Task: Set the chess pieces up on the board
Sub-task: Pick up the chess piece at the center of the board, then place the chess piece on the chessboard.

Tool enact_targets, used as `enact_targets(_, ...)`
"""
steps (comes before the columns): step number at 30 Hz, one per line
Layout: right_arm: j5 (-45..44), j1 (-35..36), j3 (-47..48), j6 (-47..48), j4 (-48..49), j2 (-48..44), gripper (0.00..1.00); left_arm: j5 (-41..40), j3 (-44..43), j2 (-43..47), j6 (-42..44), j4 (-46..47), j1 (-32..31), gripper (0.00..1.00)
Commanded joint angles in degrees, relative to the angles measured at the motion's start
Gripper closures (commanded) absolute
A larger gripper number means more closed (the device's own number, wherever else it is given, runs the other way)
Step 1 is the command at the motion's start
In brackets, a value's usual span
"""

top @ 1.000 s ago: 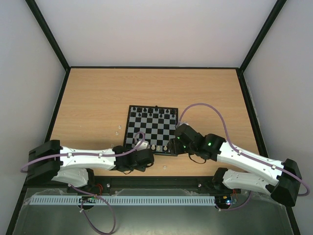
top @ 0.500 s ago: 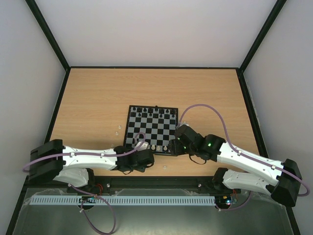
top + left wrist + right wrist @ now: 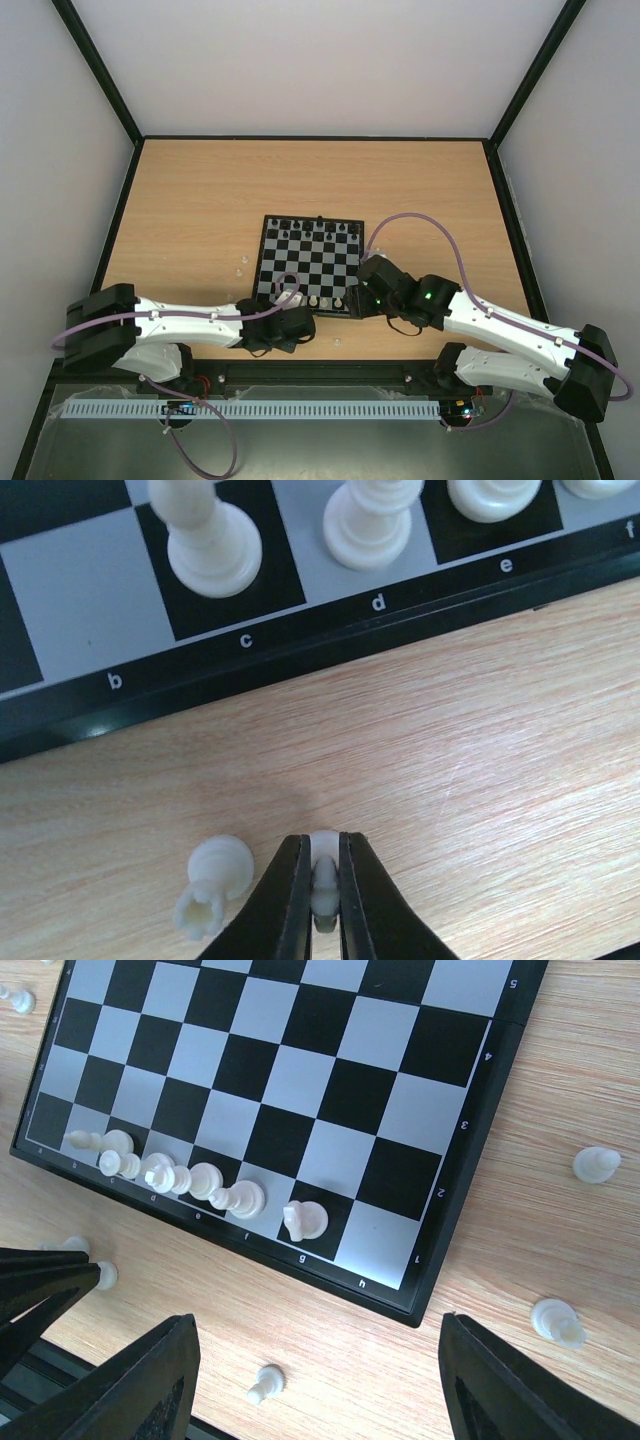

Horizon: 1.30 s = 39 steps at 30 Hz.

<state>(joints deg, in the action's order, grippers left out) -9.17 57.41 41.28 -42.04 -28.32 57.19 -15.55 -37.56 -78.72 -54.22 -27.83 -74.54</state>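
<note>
Left gripper (image 3: 320, 905) clamped on a white piece (image 3: 323, 846), probably a pawn, bottom centre just below the board (image 3: 300, 670), right gripper (image 3: 318, 1365) gaping empty: thin pinch, could twist free on lift or clip the toppled neighbour (image 3: 216, 876)

One board (image 3: 470, 1120), five white pieces (image 3: 305, 1220) aboard, perhaps six loose ones (image 3: 597, 1163), black ones (image 3: 305, 232) blurred.

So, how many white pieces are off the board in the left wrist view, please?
2. One white piece is pinched in the left gripper, short of the board; a second piece lies just left of it. Others may sit outside the frame.
</note>
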Motion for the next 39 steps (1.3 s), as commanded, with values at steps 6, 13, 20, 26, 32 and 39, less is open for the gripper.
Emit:
enact_targets(6, -0.23, 0.45, -0.89, -0.26, -1.55, -1.21, 0.34, -2.58, -4.27, 1.64, 0.34, -6.72, 0.49, 0.98)
enact_targets(13, -0.67, 0.43, -0.84, -0.45, -2.18, -2.41, 0.34, -4.93, -8.1, 7.82, 3.13, -11.6, 6.09, 0.97)
enact_targets(20, -0.69, 0.4, -0.51, -0.46, -2.69, -2.69, 0.34, -4.77, -9.48, 10.21, 7.55, -11.38, 13.58, 0.97)
enact_targets(26, -0.83, 0.37, -0.41, -0.53, -2.87, -2.63, 0.34, -4.9, -8.85, 7.22, 9.54, -8.61, 17.24, 0.97)
enact_targets(32, -0.86, 0.43, -0.31, -0.37, -2.96, -2.26, 0.34, -3.41, -7.52, 3.41, 10.46, -4.23, 18.24, 0.97)
enact_targets(39, -0.9, 0.38, -0.35, -0.28, -2.89, -2.08, 0.34, -2.32, -6.58, 1.46, 11.06, -1.87, 18.64, 0.97)
